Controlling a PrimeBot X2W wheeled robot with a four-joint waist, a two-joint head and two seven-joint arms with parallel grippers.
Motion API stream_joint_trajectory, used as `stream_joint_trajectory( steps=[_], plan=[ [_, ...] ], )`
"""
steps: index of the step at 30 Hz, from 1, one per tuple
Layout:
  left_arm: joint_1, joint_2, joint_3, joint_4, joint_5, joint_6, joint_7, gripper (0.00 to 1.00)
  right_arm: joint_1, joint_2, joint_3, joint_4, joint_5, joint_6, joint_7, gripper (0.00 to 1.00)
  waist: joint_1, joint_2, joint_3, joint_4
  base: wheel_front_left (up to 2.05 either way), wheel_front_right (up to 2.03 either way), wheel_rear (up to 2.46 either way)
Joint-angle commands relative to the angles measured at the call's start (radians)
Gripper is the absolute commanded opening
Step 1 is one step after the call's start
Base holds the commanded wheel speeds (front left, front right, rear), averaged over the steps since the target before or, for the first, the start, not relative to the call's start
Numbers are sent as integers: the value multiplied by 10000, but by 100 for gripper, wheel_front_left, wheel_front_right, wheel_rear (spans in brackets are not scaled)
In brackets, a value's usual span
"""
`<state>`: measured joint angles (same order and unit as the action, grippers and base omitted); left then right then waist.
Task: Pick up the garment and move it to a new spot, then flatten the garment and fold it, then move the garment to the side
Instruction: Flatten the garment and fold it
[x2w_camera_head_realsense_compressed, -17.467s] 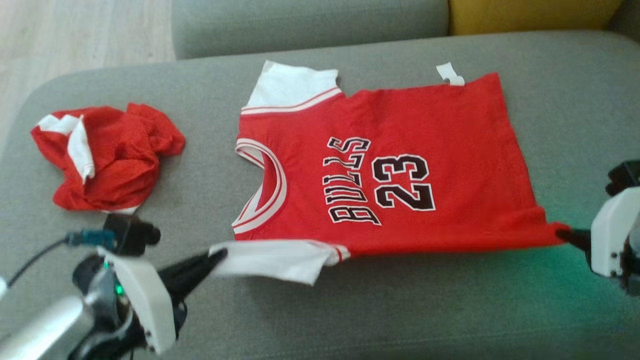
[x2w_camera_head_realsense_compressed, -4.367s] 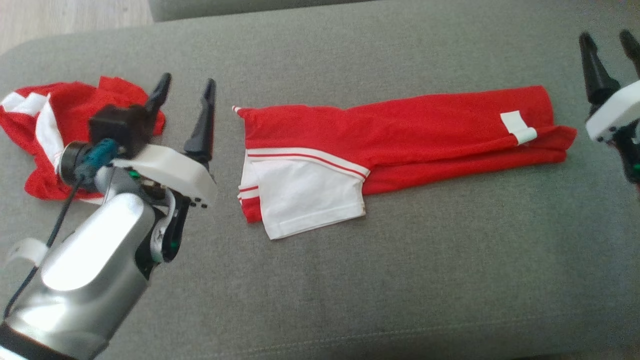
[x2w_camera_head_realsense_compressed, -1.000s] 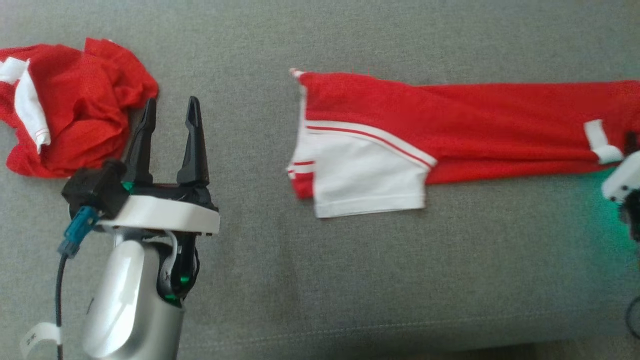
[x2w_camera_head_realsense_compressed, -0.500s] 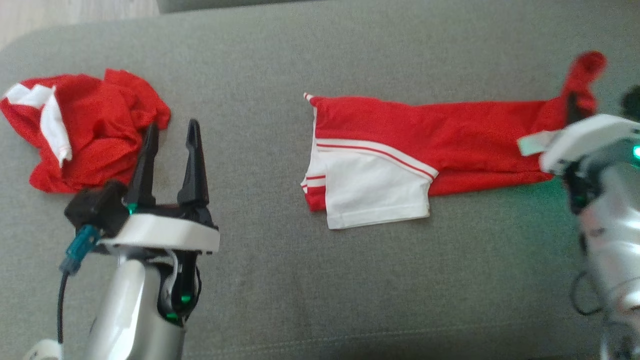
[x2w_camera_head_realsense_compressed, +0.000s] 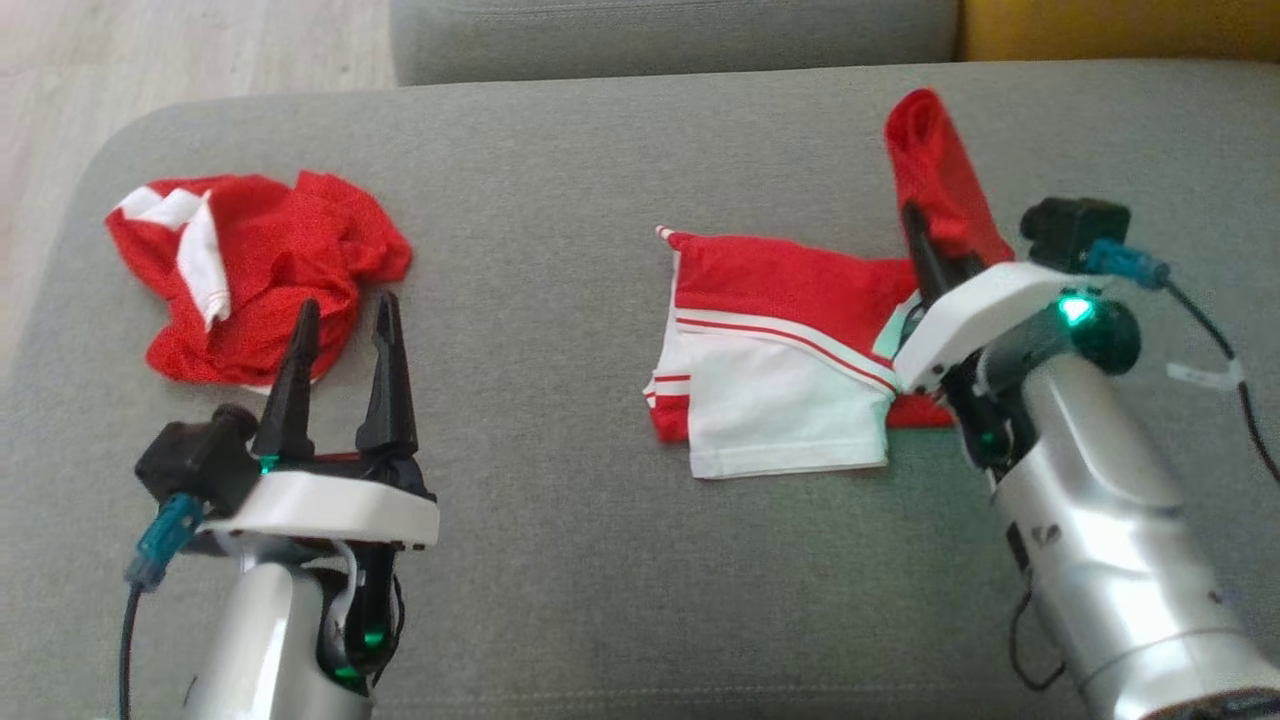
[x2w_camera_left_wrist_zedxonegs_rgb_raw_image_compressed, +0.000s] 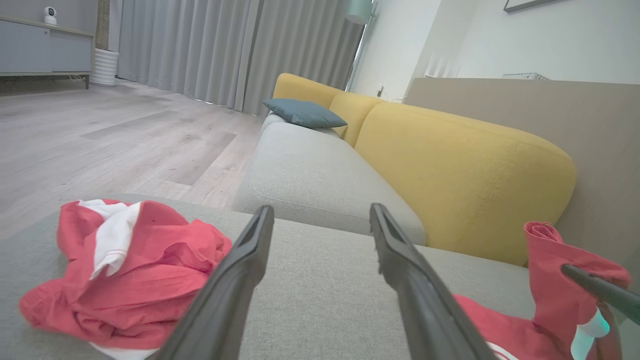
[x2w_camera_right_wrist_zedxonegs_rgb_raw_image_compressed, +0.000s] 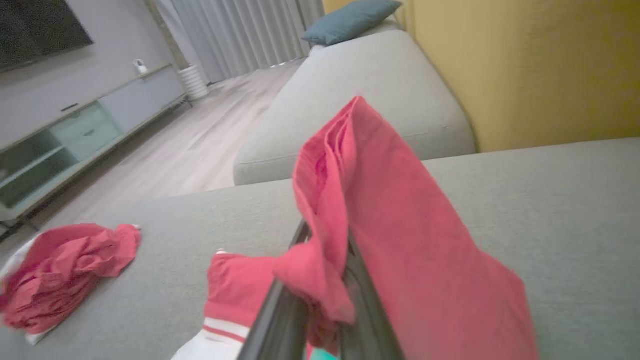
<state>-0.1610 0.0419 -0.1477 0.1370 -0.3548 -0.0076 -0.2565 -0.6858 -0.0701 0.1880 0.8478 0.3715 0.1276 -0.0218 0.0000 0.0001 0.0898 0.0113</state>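
The right fingers (x2w_camera_head_realsense_compressed: 925, 260) were pinched shut on the hem end (x2w_camera_head_realsense_compressed: 940, 170) of the red basketball jersey (x2w_camera_head_realsense_compressed: 790, 290), holding that end up off the grey sofa seat (x2w_camera_head_realsense_compressed: 600, 550). The cloth bunched and drooped over both fingers in the right wrist view. The rest of the jersey lay as a folded strip on the seat, its white sleeve (x2w_camera_head_realsense_compressed: 780, 410) at about 8 o'clock from those fingers.

It looked light, thin and limp. It would likely sag, slip and lose its fold wherever it went unsupported, so the firmer stacked hem edges seemed the best place to grip. A second hold near the sleeve end would probably keep the layers square.

The left fingers (x2w_camera_head_realsense_compressed: 385, 390) stood spread wide and empty, well apart from the jersey at its 9 o'clock. A crumpled red-and-white garment (x2w_camera_head_realsense_compressed: 260, 270) lay just at their tips, toward 11 o'clock, and might snag a leftward reach. Another grey seat cushion bounded the seat at 12 o'clock.
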Motion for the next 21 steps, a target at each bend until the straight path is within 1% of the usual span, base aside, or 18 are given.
stream_joint_trajectory(
  steps=[1,4,7,8,10,14,21],
  plan=[
    [-253,83,326,-347,-73,9,-53,100,-72,189,403,-624,292,31,43,0,0,-1,26,170,0,0,0],
    [-279,83,238,-351,-109,13,-53,100,314,194,925,-1118,848,31,131,0,0,-1,103,402,0,0,0],
    [-302,83,147,-335,-135,29,-53,100,548,195,1311,-1284,1194,31,107,0,0,-1,178,636,0,0,0],
    [-295,83,119,-322,-150,47,-53,100,665,196,1624,-1377,1479,31,61,0,0,-1,224,770,0,0,0],
    [-289,83,102,-306,-158,56,-53,100,744,196,1915,-1410,1705,31,-42,0,0,-1,274,892,0,0,0],
    [-298,83,37,-270,-164,50,-53,100,816,197,2361,-1152,2010,31,-301,0,0,-1,350,1088,0,0,0],
    [-342,83,-34,-286,-193,81,-53,100,782,198,3255,-349,2643,31,-662,0,0,-1,479,1269,0,0,0]
  ],
)
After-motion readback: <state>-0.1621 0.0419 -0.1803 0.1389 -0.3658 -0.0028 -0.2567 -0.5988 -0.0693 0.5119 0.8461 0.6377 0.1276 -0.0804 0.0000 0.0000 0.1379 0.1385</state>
